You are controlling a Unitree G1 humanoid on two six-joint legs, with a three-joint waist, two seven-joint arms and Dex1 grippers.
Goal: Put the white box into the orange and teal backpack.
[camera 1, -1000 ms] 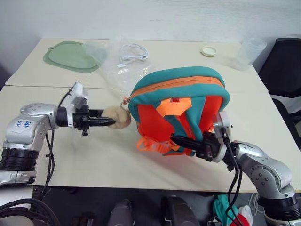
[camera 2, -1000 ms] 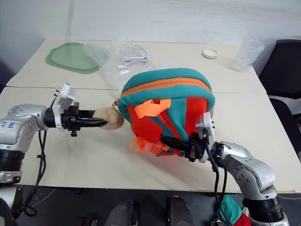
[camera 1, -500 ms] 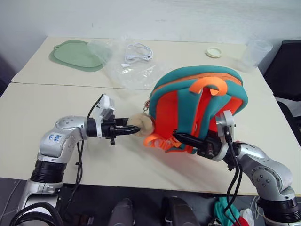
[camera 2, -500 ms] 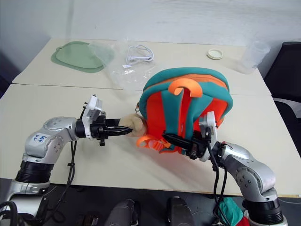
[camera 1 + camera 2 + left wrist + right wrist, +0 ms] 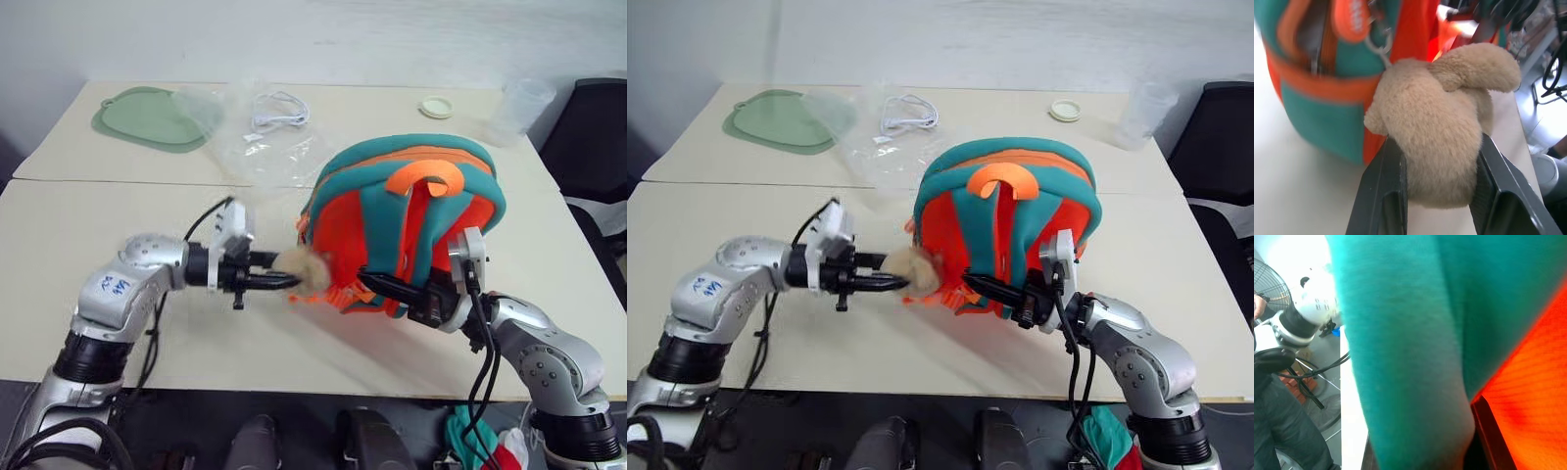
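Note:
The orange and teal backpack [image 5: 384, 201] stands on the table, strap side toward me, orange handle loop on top. Its beige plush charm [image 5: 312, 271] hangs at its lower left side. My left gripper [image 5: 292, 282] reaches in from the left and is shut on the charm; in the left wrist view the two black fingers [image 5: 1386, 196] squeeze the plush [image 5: 1440, 142] from both sides. My right gripper [image 5: 374, 285] reaches in from the right, low against the backpack, shut on a teal strap [image 5: 1410, 362]. The white box is out of view.
At the back of the table lie a pale green mat [image 5: 147, 117], a clear plastic bag with a white cable [image 5: 266, 122], a white lid [image 5: 434, 107] and a clear cup [image 5: 521, 110]. A black chair [image 5: 593, 147] stands at the right. A person's leg [image 5: 1283, 431] is beside the table.
The left gripper has carried the plush charm to the right, close against the backpack. The backpack has turned, so its handle loop and straps now face up. The right gripper stayed put.

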